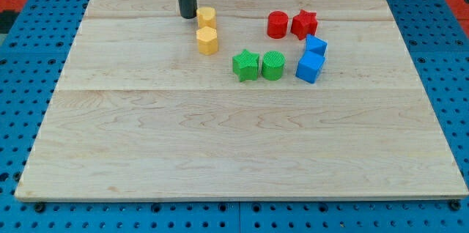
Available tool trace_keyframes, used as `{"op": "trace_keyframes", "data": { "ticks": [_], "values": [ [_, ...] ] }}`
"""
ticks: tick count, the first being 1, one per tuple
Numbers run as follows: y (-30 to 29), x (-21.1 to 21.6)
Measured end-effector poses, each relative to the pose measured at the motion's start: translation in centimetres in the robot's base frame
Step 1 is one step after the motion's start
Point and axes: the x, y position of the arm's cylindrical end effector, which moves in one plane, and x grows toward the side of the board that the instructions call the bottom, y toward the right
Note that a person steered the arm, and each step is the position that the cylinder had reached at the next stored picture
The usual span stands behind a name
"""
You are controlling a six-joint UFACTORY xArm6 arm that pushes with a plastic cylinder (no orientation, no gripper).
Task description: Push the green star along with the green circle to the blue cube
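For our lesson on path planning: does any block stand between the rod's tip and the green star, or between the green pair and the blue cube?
My tip is at the view's top, beside two yellow blocks; the lower one lies near the line to the green star. Between the green circle and the blue cube nothing stands.

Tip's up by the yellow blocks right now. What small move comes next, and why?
Probably bring my tip down the view to the left side of the green star. The star is just left of the green circle, and the blue cube sits just right of the circle, so a rightward push should carry both.
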Motion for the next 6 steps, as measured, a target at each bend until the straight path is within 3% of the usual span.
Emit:
{"op": "trace_keyframes", "data": {
  "ticks": [3,5,6],
  "values": [
    [-5.6,-0.2],
    [-1.1,1.6],
    [-0.4,4.7]
  ]
}}
